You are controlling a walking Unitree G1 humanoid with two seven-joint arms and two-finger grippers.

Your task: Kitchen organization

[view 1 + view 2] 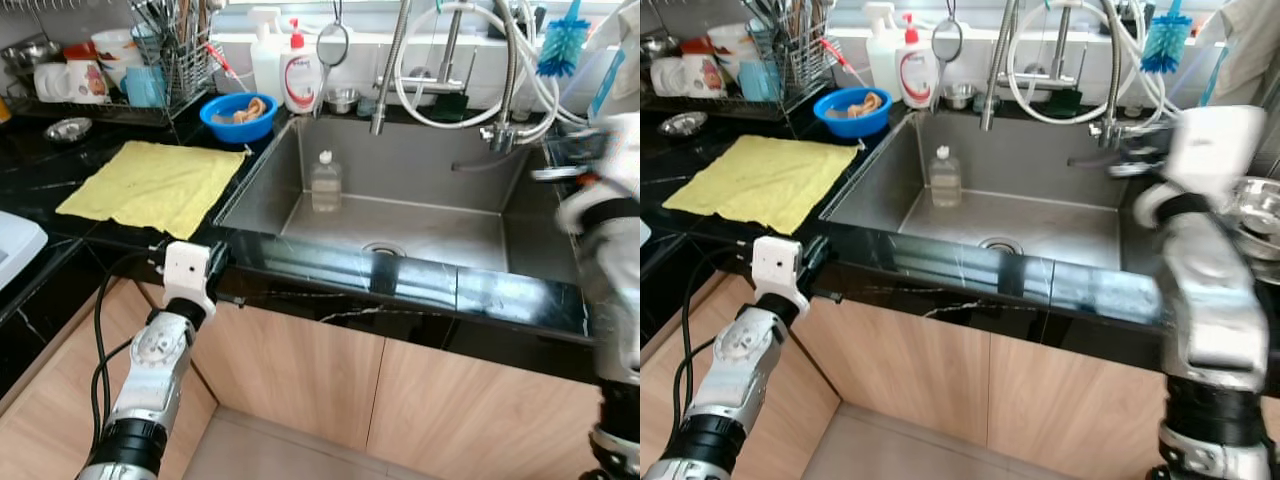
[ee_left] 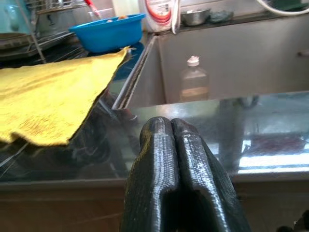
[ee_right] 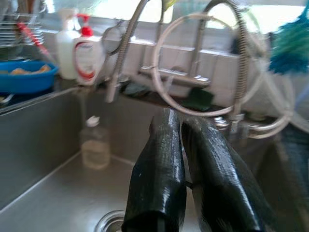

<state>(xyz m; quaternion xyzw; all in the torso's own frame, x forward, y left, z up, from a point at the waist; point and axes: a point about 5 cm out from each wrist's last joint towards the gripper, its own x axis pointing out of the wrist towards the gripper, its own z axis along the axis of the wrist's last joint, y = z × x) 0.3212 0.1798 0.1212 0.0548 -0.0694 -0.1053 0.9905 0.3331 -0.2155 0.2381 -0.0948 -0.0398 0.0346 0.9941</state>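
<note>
The left gripper (image 2: pixel 171 126) had its two black ribbed fingers pressed flat together with nothing between them, their tips level with the glossy front edge of the black stone counter (image 1: pixel 420 285). The right gripper (image 3: pixel 182 128) was likewise closed and empty, its fingers meeting at the tips and held above the right part of the steel sink (image 1: pixel 440 225), touching nothing.

The left wrist view showed the closed fingers against the counter's reflecting edge and the nubby weave of the yellow cloth (image 2: pixel 46 96), one edge of which drooped toward the camera. The eye views instead showed that cloth (image 1: pixel 155 183) lying flat at centre left of the frame, just beside the sink's left rim, and the silver left arm (image 1: pixel 150 385) rising from the lower left corner. The right arm, blurred, stood at the right edge of the frame.

A small clear plastic bottle (image 1: pixel 325 182) with a white cap stood upright in the sink against the back wall, left of the round drain (image 1: pixel 383 249). A blue plastic bowl (image 1: pixel 238 116) sat behind the cloth, beside a white pump bottle (image 1: pixel 299 72). A wire dish rack (image 1: pixel 130 70) with mugs filled the upper left. Coiled metal faucet hoses (image 3: pixel 203 67) looped over the basin, and a blue bristle brush (image 1: pixel 563 45) hung at upper right.
</note>
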